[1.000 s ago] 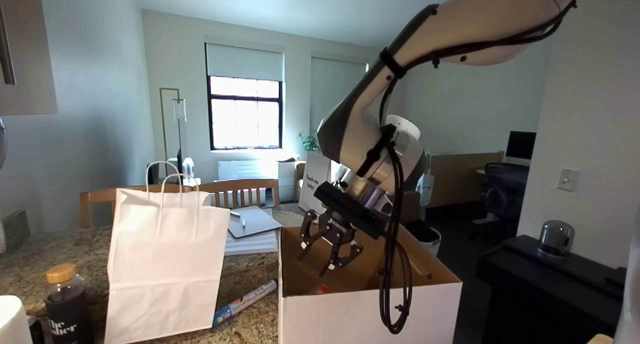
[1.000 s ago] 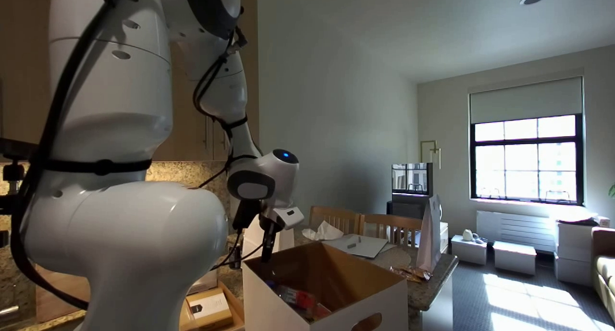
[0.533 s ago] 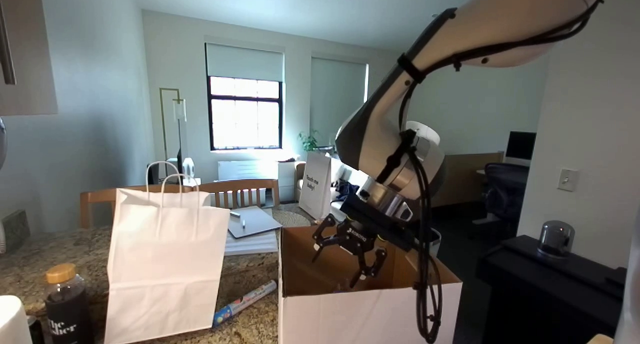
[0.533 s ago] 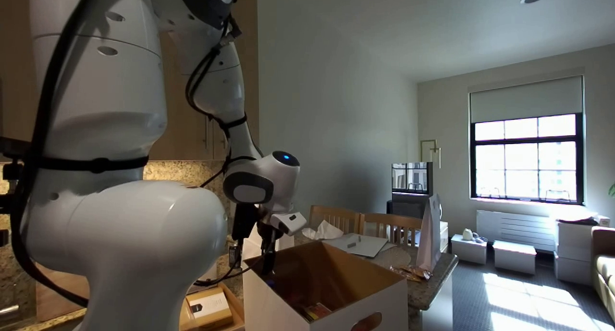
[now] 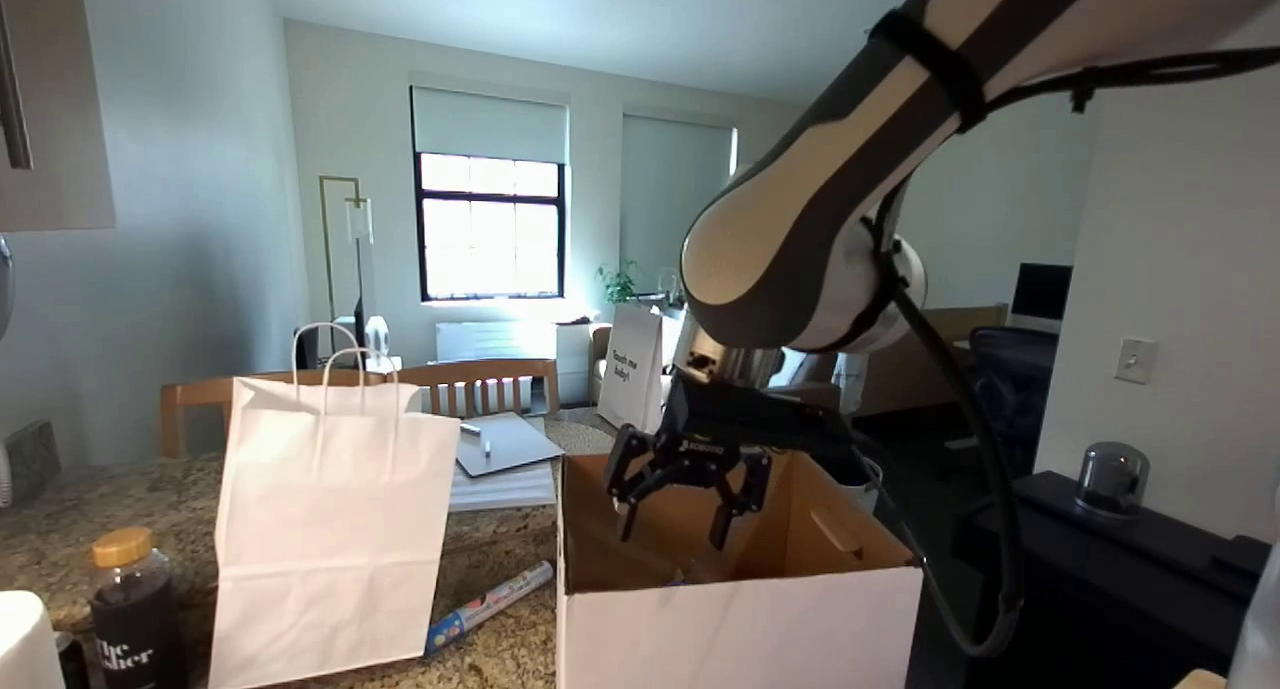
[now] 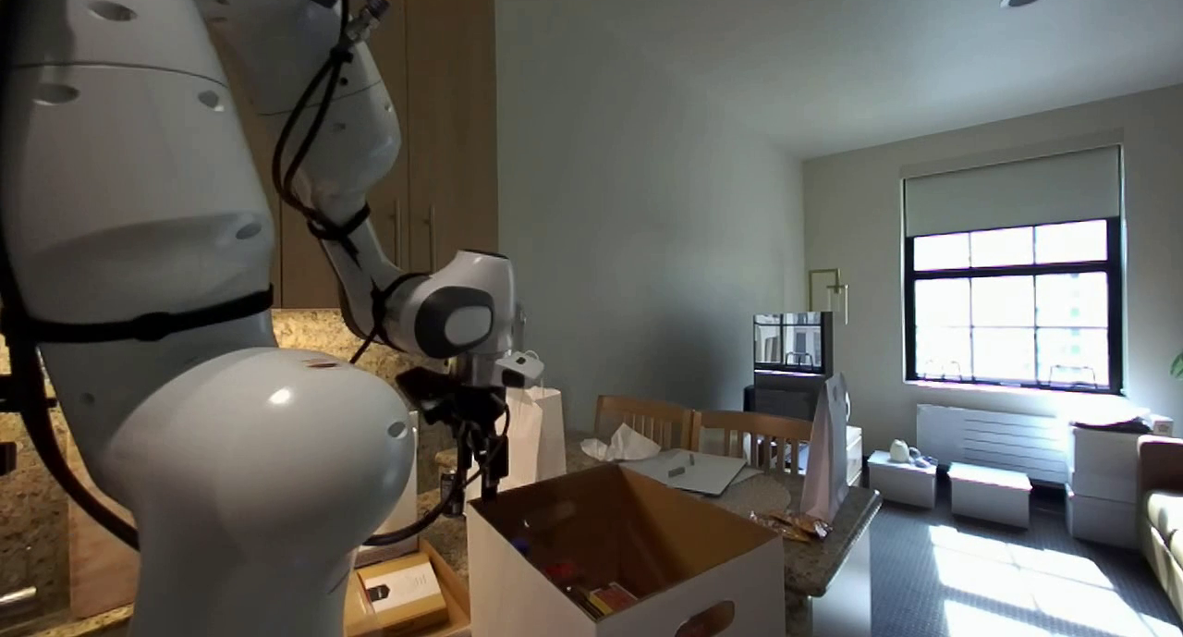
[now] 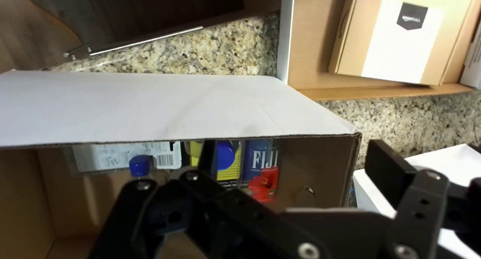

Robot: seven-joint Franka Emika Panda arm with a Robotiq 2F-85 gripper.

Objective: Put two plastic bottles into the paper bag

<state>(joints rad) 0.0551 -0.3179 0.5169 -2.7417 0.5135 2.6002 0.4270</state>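
Fetching the Fiji bottle (image 7: 263,167) or the blue-capped bottle (image 7: 139,167) from the box (image 5: 740,634) seems the step: the gripper (image 5: 674,526), fingers apart, should clear the rim, then descend squarely over just 1. The bag (image 5: 335,509) stands upright near the box.

Big white arm (image 6: 268,461) looming in the foreground, and its dark jaws point straight down near a corner of the open box (image 6: 527,568), side-on, so their spread can't be told! Inside the box, a red-and-yellow item (image 6: 612,598), too dim to name. Behind the jaws, the white paper bag (image 6: 549,438), upright, partly hidden. Across the surface (image 6: 836,543), crumpled white paper (image 6: 624,444), wooden chairs (image 6: 753,423) beyond.
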